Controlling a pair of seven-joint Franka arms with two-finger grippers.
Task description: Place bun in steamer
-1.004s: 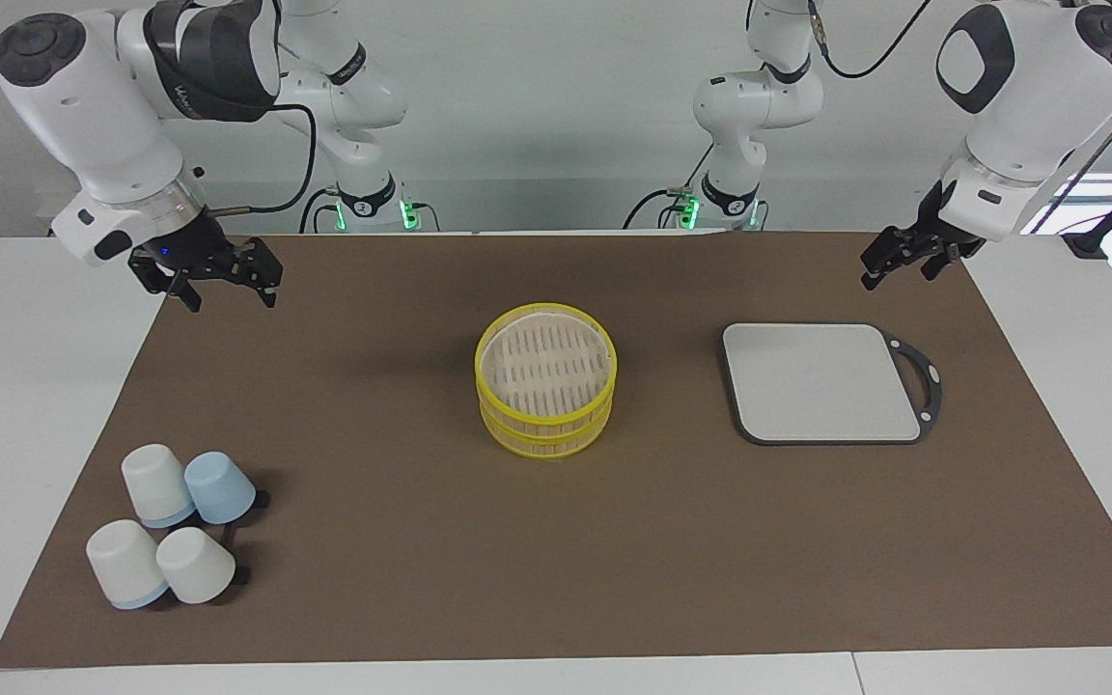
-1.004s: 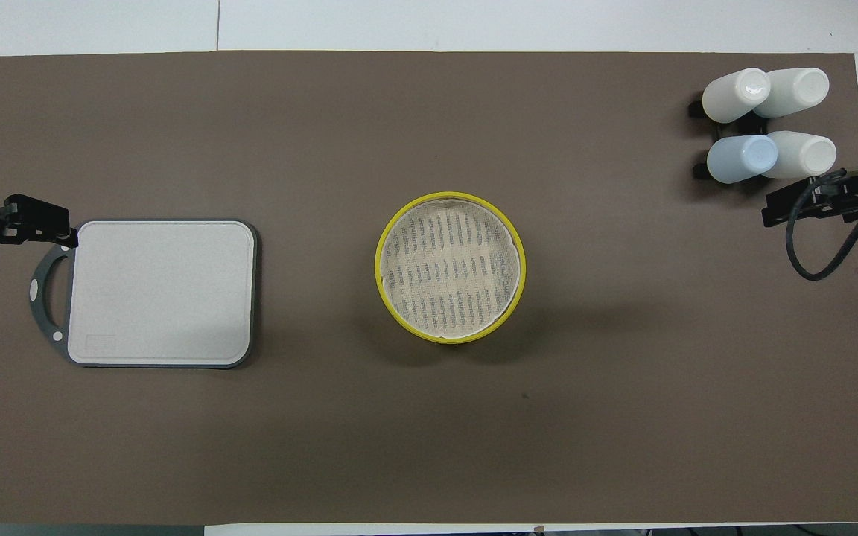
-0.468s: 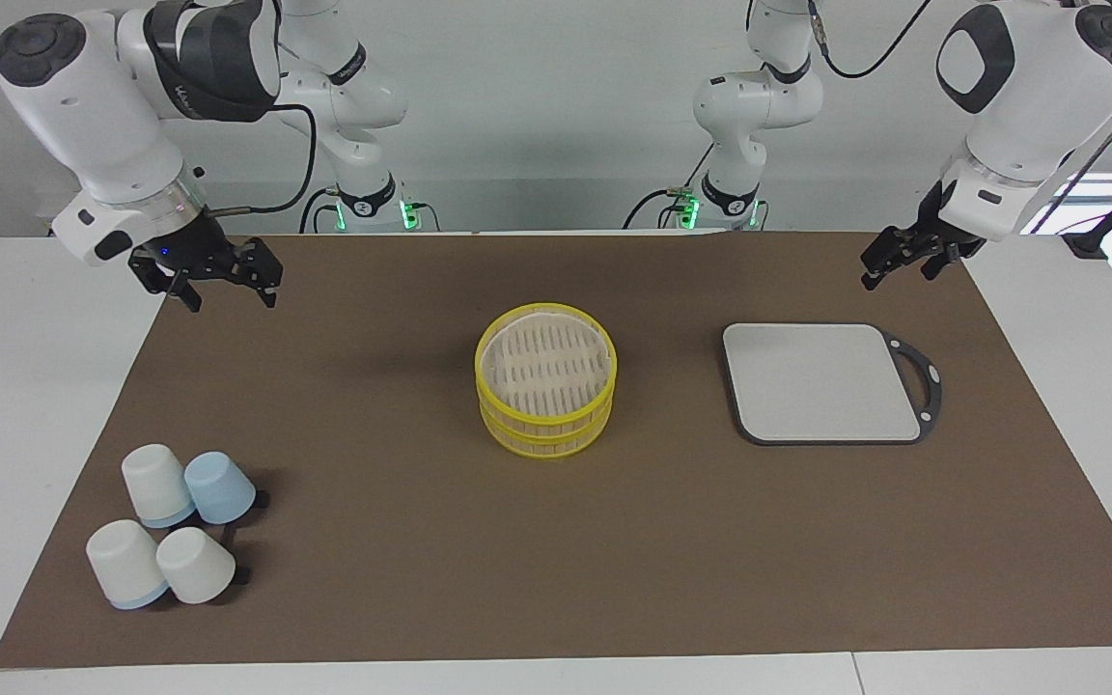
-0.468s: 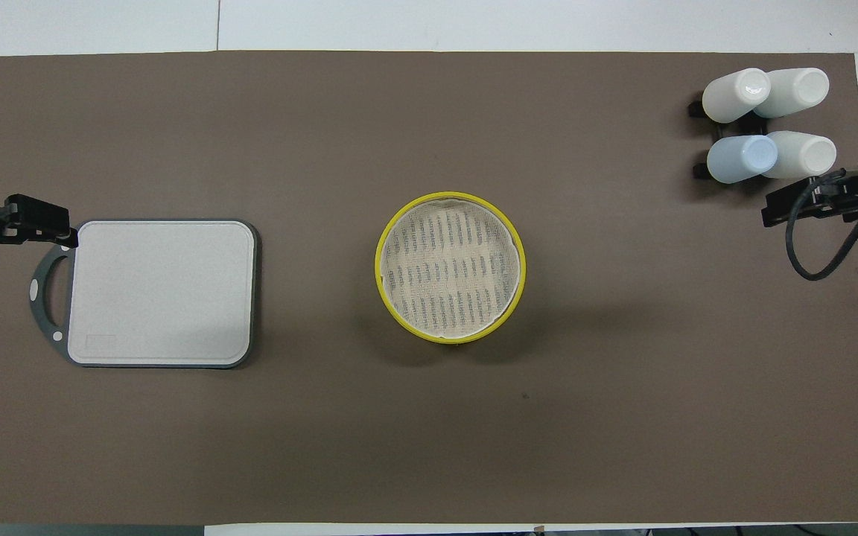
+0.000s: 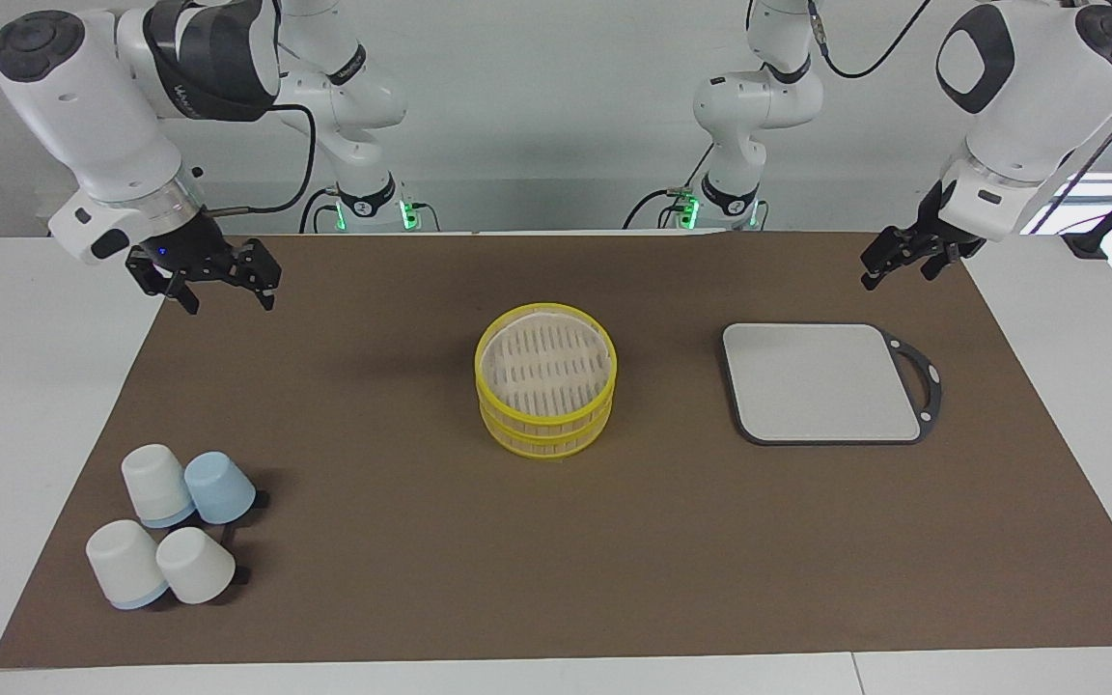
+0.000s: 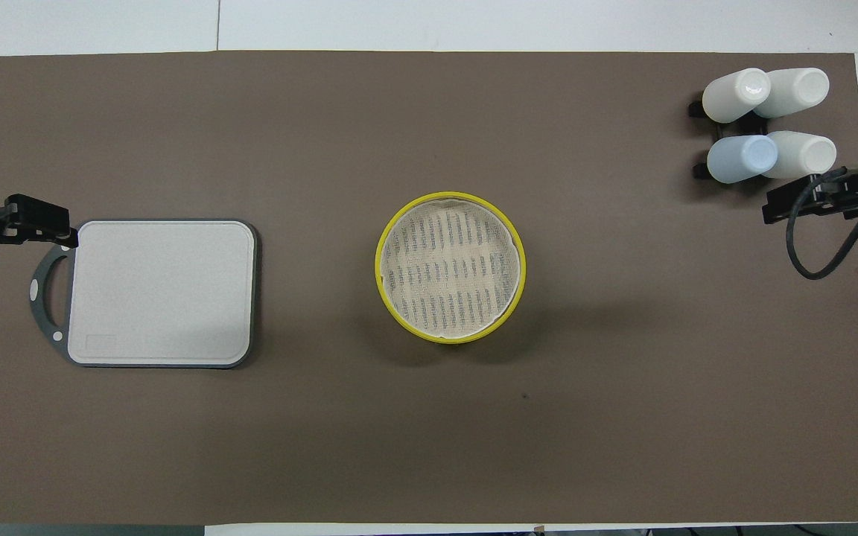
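While one two-tier steamer (image 5: 545, 378) stands mid-counter between one grey board (image 5: 824, 383) and four upturned cups (image 5: 173, 526), no bun shows, and both arms wait raised, the left tool (image 5: 903, 259) and right tool (image 5: 213, 290) spread, gripping nothing.

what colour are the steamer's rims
Bright yellow rims on the steamer, clearest in the facing view.

Two high, opposed views, shared mat (image 5: 402, 579)
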